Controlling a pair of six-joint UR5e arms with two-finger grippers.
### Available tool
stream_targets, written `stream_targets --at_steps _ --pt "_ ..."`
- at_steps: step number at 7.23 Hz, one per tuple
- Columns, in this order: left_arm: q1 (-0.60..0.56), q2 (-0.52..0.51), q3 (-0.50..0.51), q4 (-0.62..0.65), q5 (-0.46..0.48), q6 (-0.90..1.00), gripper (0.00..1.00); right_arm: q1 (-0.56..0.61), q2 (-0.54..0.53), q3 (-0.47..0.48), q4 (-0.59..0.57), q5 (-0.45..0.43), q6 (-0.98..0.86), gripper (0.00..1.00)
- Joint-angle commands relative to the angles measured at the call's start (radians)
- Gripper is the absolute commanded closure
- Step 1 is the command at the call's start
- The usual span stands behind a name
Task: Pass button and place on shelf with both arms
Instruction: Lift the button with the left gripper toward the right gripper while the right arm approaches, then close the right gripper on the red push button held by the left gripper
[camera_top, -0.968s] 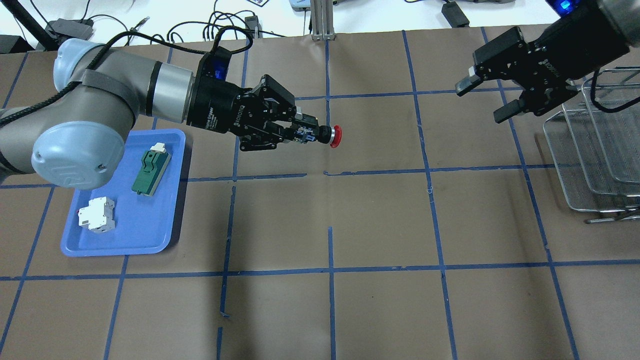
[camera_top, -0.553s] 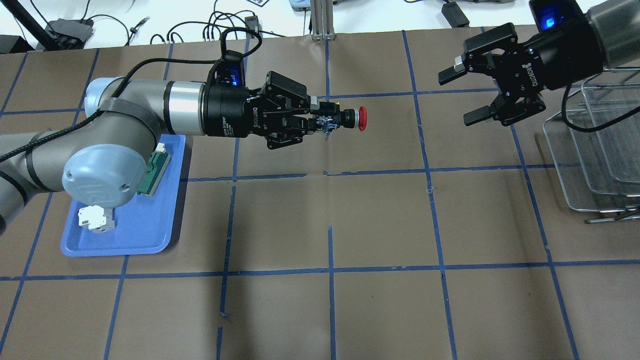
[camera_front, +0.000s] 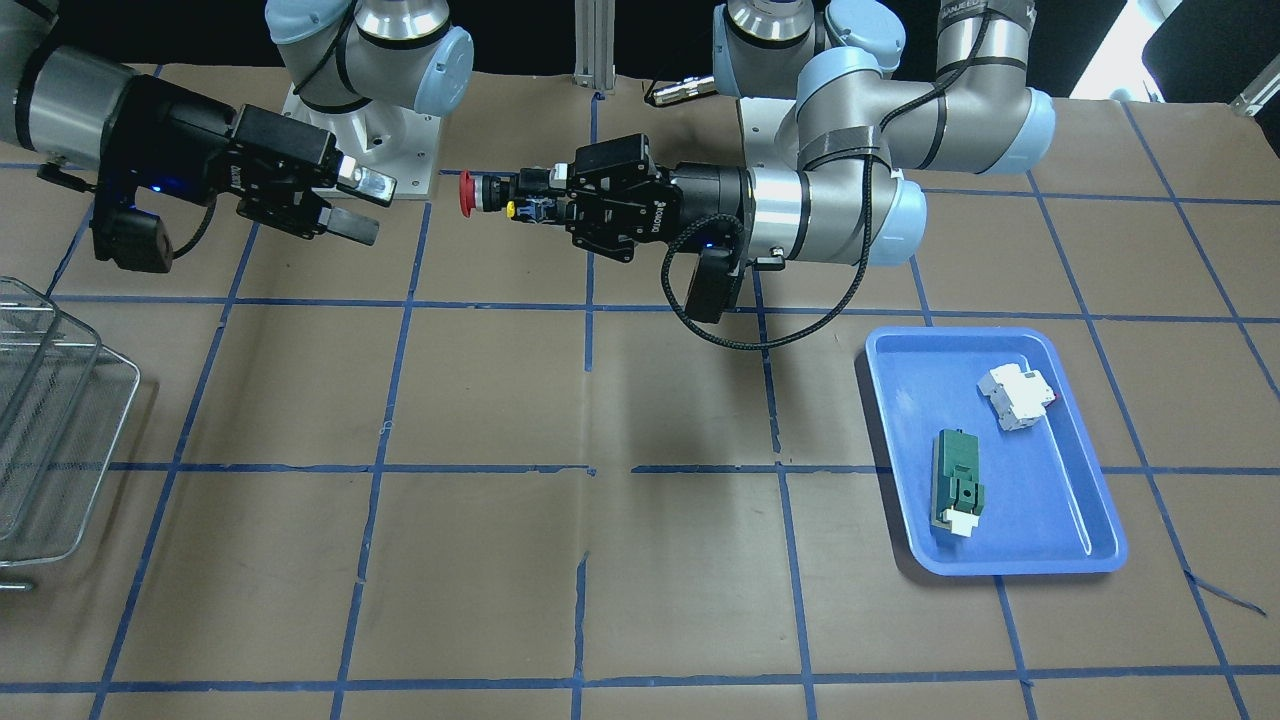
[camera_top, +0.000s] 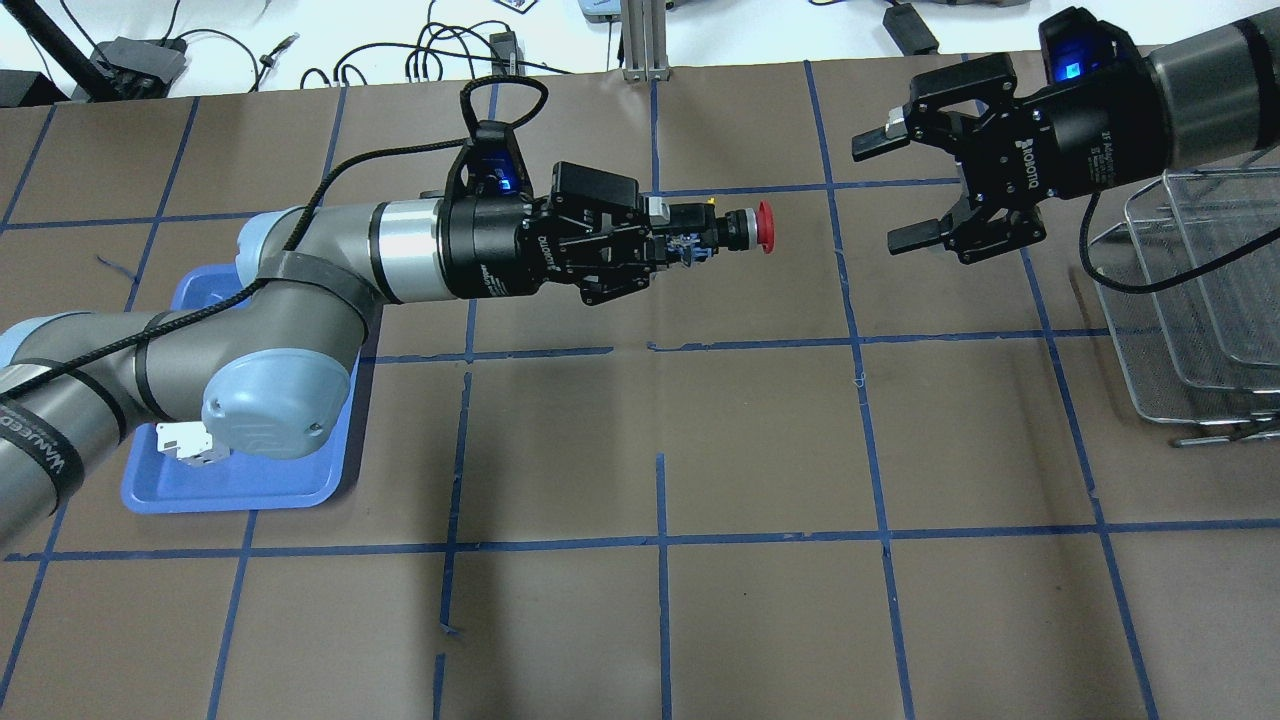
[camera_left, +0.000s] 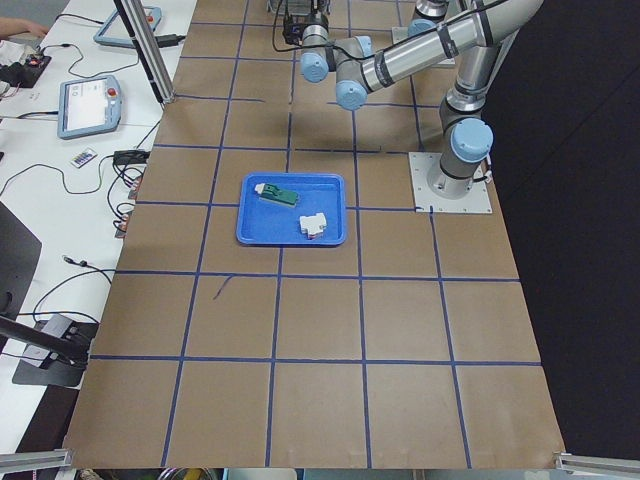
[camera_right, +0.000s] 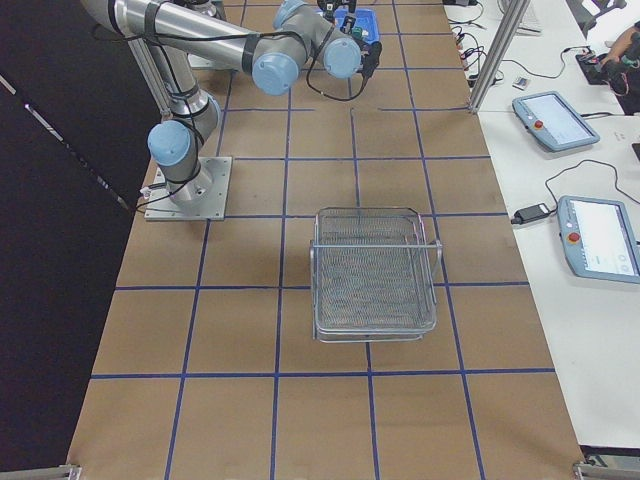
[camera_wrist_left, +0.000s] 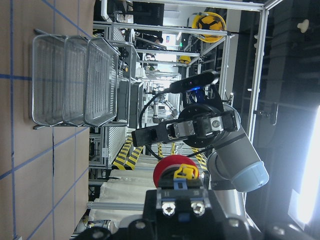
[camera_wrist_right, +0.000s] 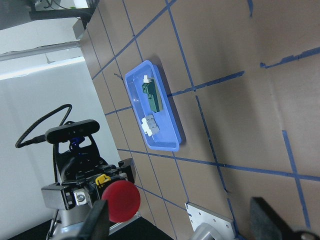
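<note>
Above the brown paper-covered desk (camera_top: 760, 440), the black left gripper (camera_top: 672, 243) clamps the red-capped black push-button (camera_top: 745, 228), cap facing the nearby wide-open, empty right gripper (camera_top: 885, 190), with the silver wire-mesh shelf (camera_top: 1190, 300) beyond it.

The table (camera_top: 760, 430) is covered in brown paper marked into squares by blue tape (camera_top: 662, 500). A blue tray (camera_top: 240, 492) lies flat on it, well to the left of the left fingers (camera_top: 656, 209) and partly under that arm's elbow. The shelf (camera_top: 1180, 330) stands on the table to the right of the right fingers (camera_top: 912, 238), near the table's end.
</note>
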Motion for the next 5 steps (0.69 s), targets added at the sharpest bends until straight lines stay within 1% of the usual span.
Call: stream_targets --at_steps 1,3,5 --pt "-0.014 -0.005 -0.009 0.012 -0.002 0.000 1.00 0.041 0.005 0.026 -0.004 0.043 -0.006 0.00" --pt "-0.014 -0.008 -0.003 0.012 -0.002 -0.002 1.00 0.041 -0.003 0.072 -0.012 0.041 -0.020 0.00" --pt "-0.020 -0.005 -0.003 0.014 -0.007 -0.005 1.00 0.042 -0.009 0.077 0.008 0.035 -0.011 0.00"
